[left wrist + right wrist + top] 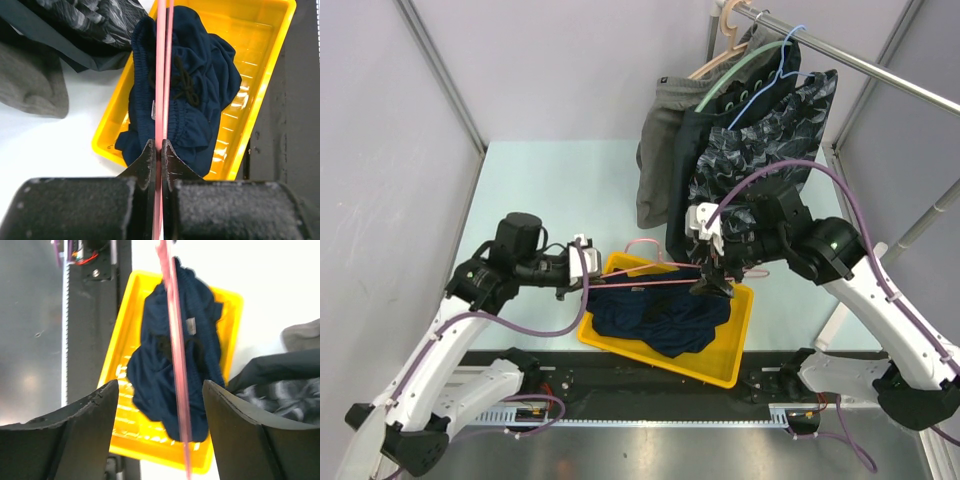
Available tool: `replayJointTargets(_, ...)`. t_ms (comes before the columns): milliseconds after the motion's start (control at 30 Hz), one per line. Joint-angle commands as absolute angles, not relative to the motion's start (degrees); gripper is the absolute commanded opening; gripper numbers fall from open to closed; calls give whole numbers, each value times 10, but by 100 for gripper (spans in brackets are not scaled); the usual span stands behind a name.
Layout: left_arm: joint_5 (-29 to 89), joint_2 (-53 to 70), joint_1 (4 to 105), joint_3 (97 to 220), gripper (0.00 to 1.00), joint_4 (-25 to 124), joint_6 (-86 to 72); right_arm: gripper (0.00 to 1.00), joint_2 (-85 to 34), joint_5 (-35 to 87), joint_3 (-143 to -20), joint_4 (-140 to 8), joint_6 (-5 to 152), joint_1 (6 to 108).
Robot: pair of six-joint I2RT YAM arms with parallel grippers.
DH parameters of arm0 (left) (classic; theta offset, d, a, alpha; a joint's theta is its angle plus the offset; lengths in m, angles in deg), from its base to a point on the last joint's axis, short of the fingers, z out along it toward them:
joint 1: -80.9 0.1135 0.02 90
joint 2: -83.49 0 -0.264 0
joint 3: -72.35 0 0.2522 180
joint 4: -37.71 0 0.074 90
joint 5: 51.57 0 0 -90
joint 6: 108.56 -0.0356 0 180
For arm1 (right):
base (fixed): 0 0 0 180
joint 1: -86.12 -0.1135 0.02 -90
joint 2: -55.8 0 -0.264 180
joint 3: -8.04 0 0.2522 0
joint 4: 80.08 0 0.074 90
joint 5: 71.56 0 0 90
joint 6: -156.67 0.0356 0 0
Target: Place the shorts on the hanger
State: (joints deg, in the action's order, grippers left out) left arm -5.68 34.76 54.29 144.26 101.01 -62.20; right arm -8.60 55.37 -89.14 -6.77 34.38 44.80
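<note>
Pink hanger point(650, 284) held above the navy shorts point(665, 318).
The left jaws are clamped tight on the hanger's bar. The right jaws stand wide, with the bar between them untouched. The shorts lie crumpled in the yellow tray point(740, 340) on the counter point(550, 190), lower centre of the top view.

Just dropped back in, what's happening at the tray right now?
The left gripper is shut on the thin pink-red wire hanger, holding it over the yellow plastic tray. The right gripper is open, its fingers either side of the hanger's wire without gripping it. The dark navy fabric shorts lie crumpled in the tray, not yet on the hanger.
</note>
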Motion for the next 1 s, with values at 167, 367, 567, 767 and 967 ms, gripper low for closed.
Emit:
replayJointTargets(167, -81, 306, 540, 1461, 0, 1008, -586, 58, -158, 530, -976, -139, 323, 385)
replayJointTargets(367, -95, 303, 540, 1462, 0, 1003, -585, 52, -171, 503, -945, -160, 306, 350)
replayJointTargets(567, -103, 317, 541, 1451, 0, 992, -580, 0, -166, 487, -935, -170, 302, 348)
replayJointTargets(767, -60, 336, 541, 1444, 64, 997, -571, 0, -142, 445, -941, -136, 273, 356)
replayJointTargets(967, 20, 336, 558, 1427, 61, 1019, -574, 0, -125, 404, -965, -43, 200, 361)
